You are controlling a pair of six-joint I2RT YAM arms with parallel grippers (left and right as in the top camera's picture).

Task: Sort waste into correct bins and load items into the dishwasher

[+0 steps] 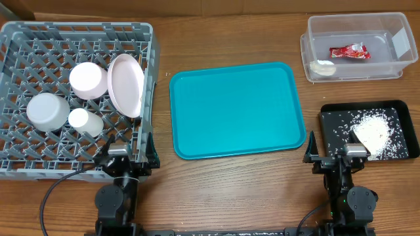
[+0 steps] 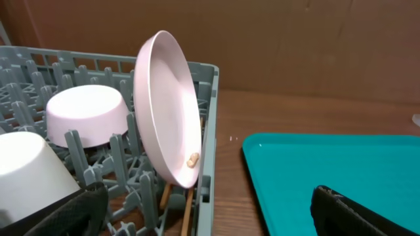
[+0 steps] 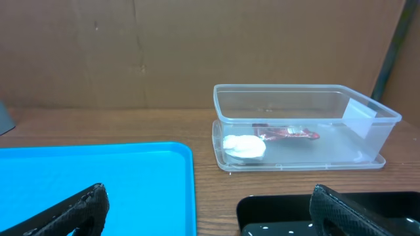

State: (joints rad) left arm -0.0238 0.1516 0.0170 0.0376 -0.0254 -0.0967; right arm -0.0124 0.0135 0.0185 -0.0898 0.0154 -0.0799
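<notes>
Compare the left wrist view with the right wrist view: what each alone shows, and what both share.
Only the left wrist view shows more than a corner of the grey dish rack, holding a plate on edge and a white bowl. Only the right wrist view shows the clear tub with the red wrapper and tissue wad inside, plus part of the black tray. Both show the teal tray and wooden table.

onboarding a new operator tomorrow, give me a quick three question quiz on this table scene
1. True or false: the red wrapper lies in the clear tub.
2. What holds the rice scraps? A teal tray, B black tray, C clear tub.
3. Fill in: the plate stands on edge by the dish rack's ____ wall.
Key: 1 true; 2 B; 3 right.
</notes>
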